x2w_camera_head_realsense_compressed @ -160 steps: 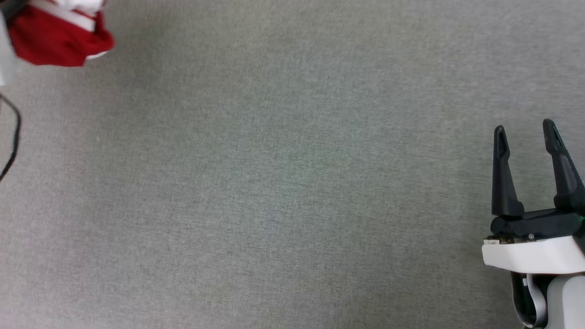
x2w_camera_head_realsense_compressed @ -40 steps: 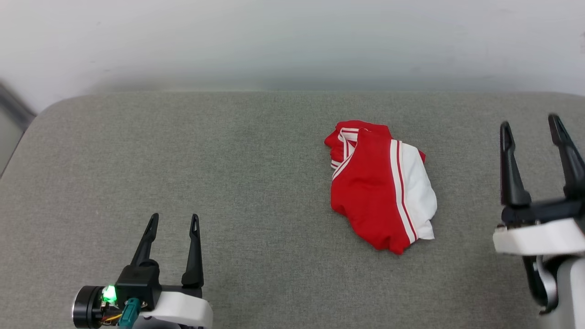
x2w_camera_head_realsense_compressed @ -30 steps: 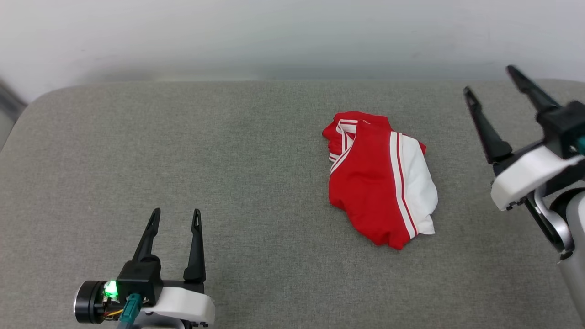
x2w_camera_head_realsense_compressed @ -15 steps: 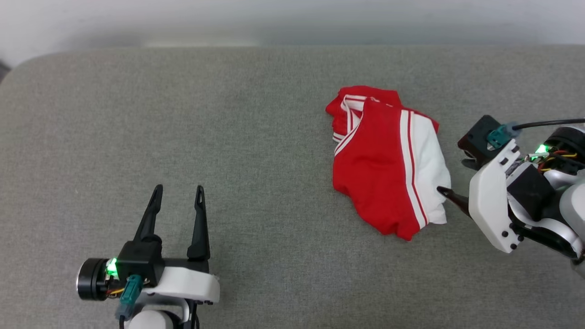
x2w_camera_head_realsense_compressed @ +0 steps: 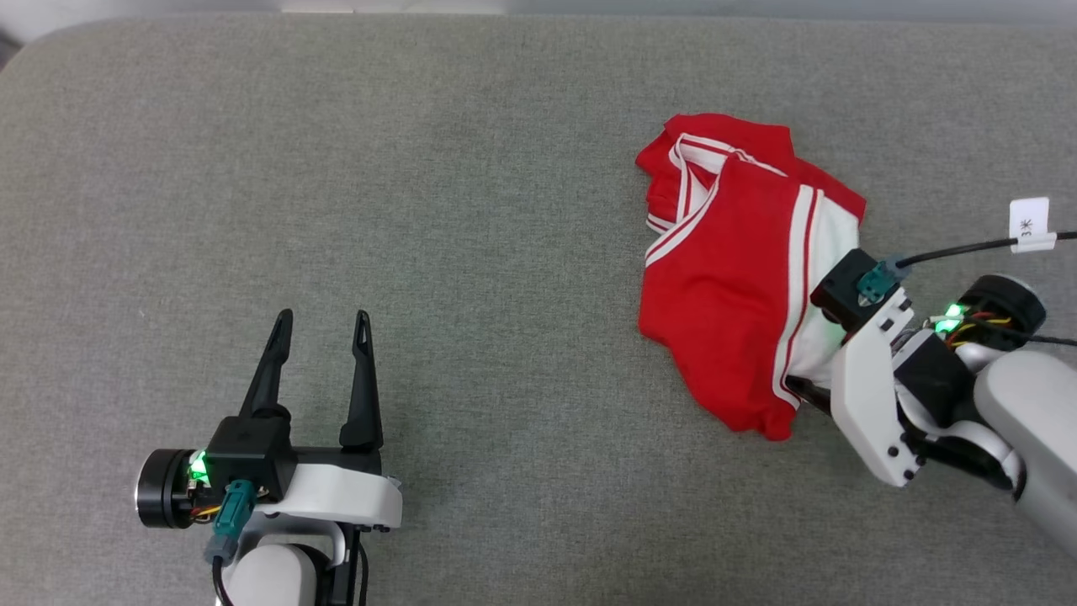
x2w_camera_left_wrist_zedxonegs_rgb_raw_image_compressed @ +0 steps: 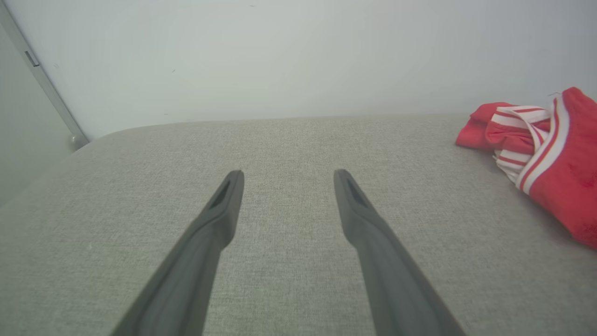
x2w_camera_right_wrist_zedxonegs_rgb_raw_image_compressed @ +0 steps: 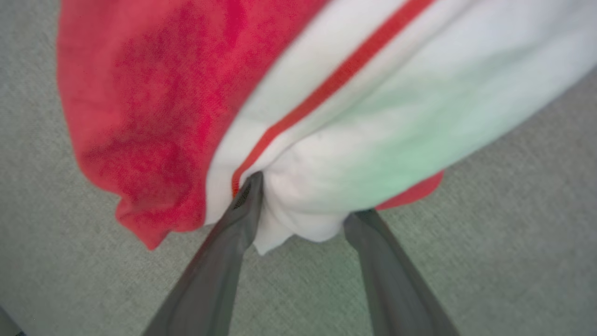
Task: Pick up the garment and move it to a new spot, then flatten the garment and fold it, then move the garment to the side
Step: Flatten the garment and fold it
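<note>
The second step is in hand: flattening the garment now that it has been carried to a new spot. It lies crumpled in a heap on the right half of the grey cushion, short of the far edge. Its red body faces up, a white sleeve runs along its right side, and the striped collar is bunched at the far end.

The right pincer is at the heap's near right corner. It is released, with its two fingers spread about as wide as the other arm's. In the right wrist view a wad of white sleeve cloth sits between them. One finger presses into the fold beside the red stripe, and the other lies low against the cushion under the sleeve's hem.

The next move, as I judge it, is to clench on that wad and spread it out. The bite looks shallow and takes only the sleeve's edge, so the rest of the shirt may stay bunched.

The right forearm comes in from the near right corner. Its wrist is bent so the fingers point leftward and down into the cloth.

The left pincer is released too. It hangs by the near edge on the left, fingers pointing toward the far edge, well apart from the garment.
</note>
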You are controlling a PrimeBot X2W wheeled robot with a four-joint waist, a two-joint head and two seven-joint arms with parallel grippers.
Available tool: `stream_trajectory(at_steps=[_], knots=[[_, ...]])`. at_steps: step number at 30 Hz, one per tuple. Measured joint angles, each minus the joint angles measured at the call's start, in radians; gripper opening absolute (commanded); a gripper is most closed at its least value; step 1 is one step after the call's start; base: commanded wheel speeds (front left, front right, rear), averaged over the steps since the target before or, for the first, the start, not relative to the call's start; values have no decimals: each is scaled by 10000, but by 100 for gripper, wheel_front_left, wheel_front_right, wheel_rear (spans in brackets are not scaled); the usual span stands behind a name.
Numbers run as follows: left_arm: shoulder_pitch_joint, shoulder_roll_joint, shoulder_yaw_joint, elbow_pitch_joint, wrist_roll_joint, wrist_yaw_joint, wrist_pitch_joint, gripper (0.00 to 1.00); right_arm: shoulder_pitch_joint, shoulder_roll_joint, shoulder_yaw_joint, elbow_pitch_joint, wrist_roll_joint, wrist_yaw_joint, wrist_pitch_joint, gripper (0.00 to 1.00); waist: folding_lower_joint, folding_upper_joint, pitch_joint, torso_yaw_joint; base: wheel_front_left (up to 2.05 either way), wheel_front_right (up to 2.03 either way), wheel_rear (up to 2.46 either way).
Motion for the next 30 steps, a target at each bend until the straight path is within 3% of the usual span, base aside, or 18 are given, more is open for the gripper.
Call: stream_trajectory(at_steps=[5, 9, 18, 24, 30], knots=[[24, -6, 77, 94, 6, -8, 0, 100, -35, 33, 399, 48, 265, 4, -1022, 0, 0, 0, -277, -190, 0, 0, 0], [154, -10, 73, 115, 10, -19, 0, 100, 5, -357, 391, -309, 426, 17, -1745, 0, -1, 0, -591, -362, 0, 0, 0], [393, -15, -25, 113, -77, -15, 0, 100, 170, -1099, -844, -1492, 658, 17, -2706, 0, -1, 0, -999, -540, 0, 0, 0], [403, -15, -226, 79, -157, -15, 0, 100, -639, -673, -1406, -1572, 573, 17, -2414, 0, -1, 0, -824, -318, 0, 0, 0], [125, -17, -602, 75, -357, 46, 0, 100, -1940, 410, -848, -543, 382, 17, -1708, 0, -1, -1, -427, 47, 0, 0, 0]])
